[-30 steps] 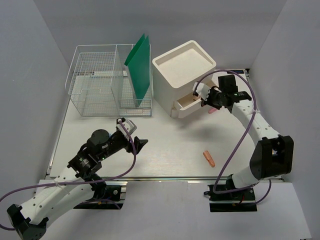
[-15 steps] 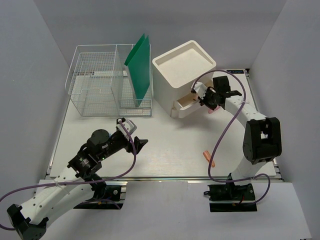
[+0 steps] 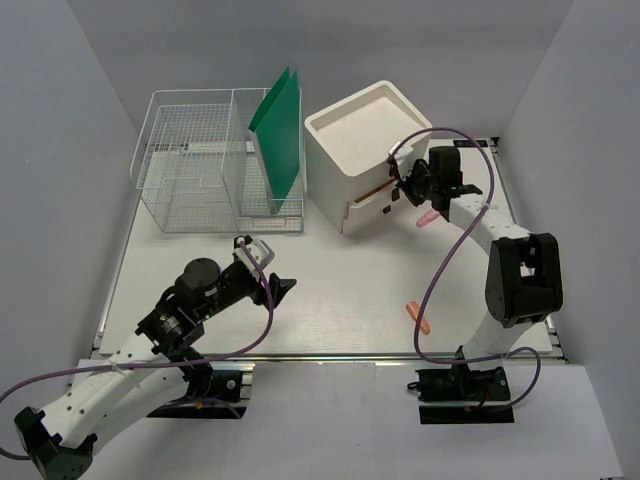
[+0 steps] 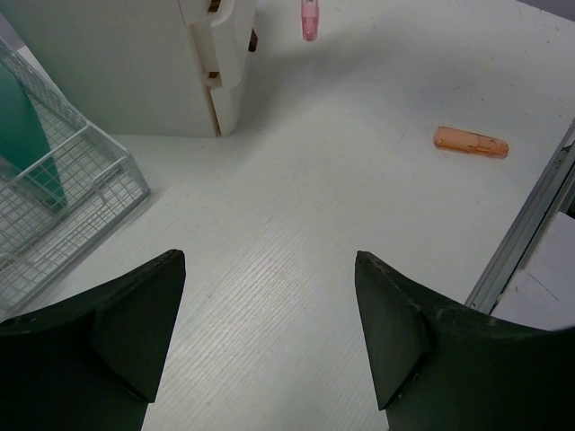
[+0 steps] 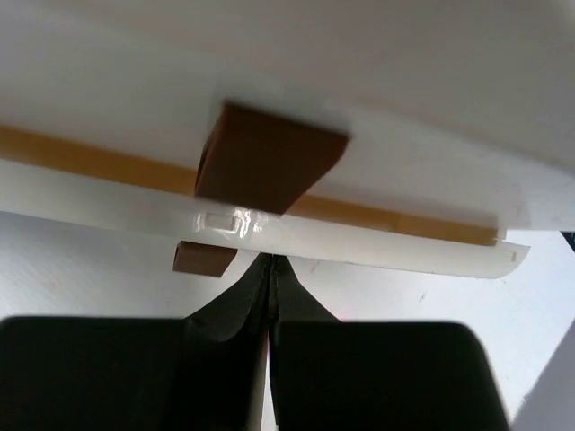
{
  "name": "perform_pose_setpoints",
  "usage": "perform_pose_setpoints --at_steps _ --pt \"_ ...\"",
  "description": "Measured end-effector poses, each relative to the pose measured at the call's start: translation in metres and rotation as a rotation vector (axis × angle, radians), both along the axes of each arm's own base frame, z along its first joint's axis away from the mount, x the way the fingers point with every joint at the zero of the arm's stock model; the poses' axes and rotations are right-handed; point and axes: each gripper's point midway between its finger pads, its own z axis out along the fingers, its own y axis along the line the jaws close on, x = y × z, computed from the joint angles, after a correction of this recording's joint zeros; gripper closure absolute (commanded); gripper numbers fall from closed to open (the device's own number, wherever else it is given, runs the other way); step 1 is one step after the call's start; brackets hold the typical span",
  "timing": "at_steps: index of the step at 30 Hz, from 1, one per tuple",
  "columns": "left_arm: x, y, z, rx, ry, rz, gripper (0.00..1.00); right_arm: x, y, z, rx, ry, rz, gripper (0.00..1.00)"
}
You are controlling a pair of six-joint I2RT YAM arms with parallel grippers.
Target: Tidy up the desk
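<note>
Desk (image 3: 340, 290): white top filling the middle of the overhead view, with a metal rail (image 3: 330, 357) along its lower edge.
Left gripper (image 4: 269, 260): lower left of the overhead view, over bare desk. Its fingers are spread wide with nothing between them.
Right gripper (image 3: 400, 187): upper right of centre, tips at the front of the box. In its wrist view the fingers (image 5: 225, 314) are pressed together, and nothing shows between them.
Box (image 3: 365, 135): white, upper centre-right. One drawer front stands slightly out, and a brown handle (image 5: 269, 166) sits just above the fingertips.
Pink piece (image 3: 428, 217): on the desk just right of the box, beside the right gripper.
Orange piece (image 3: 418, 318): lower right of centre, near the rail, well apart from both grippers.
Basket (image 3: 190, 175): wire, upper left, with a green folder (image 3: 280, 135) leaning in its right compartment.
</note>
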Motion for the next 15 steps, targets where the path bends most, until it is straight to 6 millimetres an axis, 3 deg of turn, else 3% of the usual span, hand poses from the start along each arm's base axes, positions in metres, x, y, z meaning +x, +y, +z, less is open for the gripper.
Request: perform_pose_setpoints --at_steps 4,15 --pt "0.001 -0.001 -0.003 0.008 0.007 0.000 0.14 0.008 0.008 0.006 0.071 -0.030 -0.020 1.00" --pt "0.002 -0.002 -0.008 0.022 0.022 0.000 0.14 0.015 0.020 -0.004 0.224 -0.024 -0.077 1.00"
